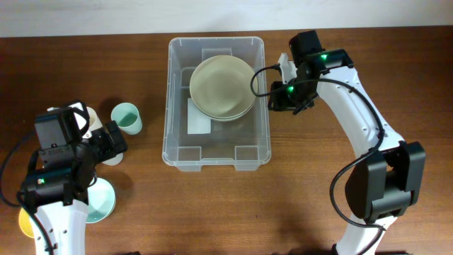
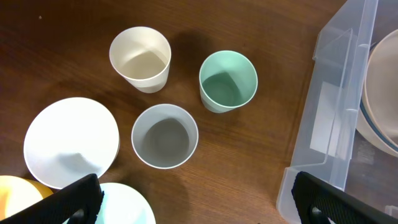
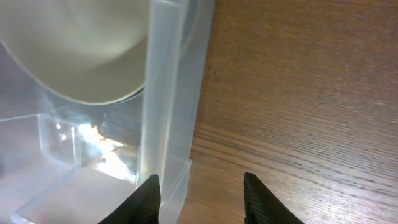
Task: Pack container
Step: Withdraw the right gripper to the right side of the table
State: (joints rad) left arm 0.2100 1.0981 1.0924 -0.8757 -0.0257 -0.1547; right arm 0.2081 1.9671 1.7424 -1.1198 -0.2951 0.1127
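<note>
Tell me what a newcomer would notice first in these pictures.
The clear container sits mid-table, holding stacked pale dishes at its far end. Left of it stand three cups: cream, mint and grey. The open jaws of the right arm hover by the container's right wall.

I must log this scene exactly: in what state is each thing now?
Container: open on top, partly filled.
Plates: stacked, inside the container.
Cream cup: upright, empty.
Green cup: upright, empty.
Grey cup: upright, empty.
Left jaws: open, holding nothing.
Right jaws: open, holding nothing.
</note>
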